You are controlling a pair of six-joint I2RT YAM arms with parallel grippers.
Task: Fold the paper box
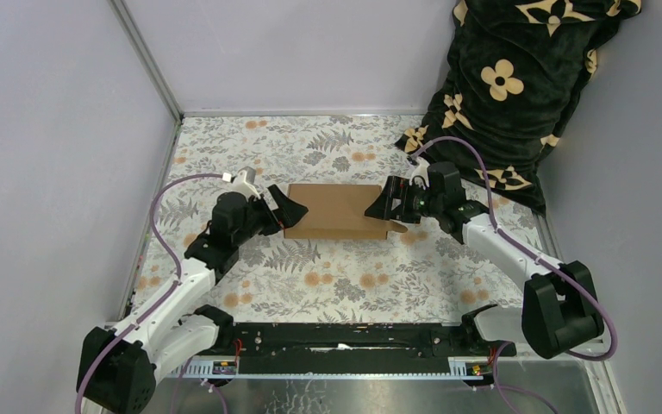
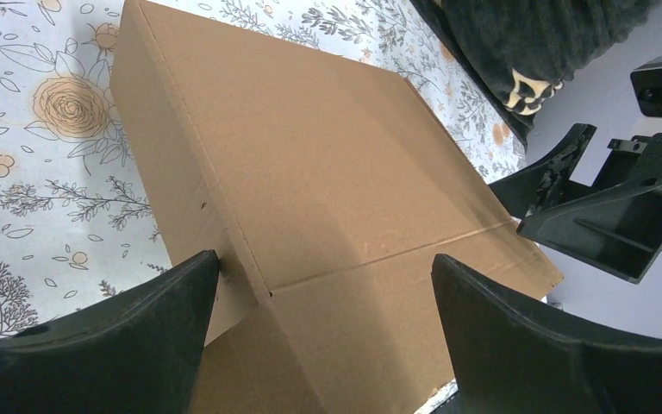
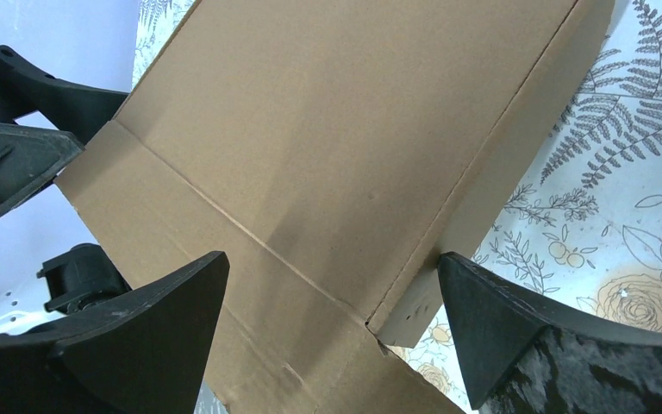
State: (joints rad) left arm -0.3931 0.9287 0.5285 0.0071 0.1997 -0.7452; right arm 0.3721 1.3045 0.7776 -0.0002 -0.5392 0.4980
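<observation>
Your left jaws stand spread wide, set on either side of the left end of the paper box point(image 1: 336, 210), gripping nothing. Your right jaws are just as wide at its right end, also empty. The box lies mid-desk point(image 1: 310, 285) between both arms. A dark flowered blanket point(image 1: 508, 78) is heaped at the far right corner.

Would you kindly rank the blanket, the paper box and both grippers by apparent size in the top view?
blanket, largest
paper box, next
left gripper and right gripper, smallest; they look alike, so unranked
</observation>
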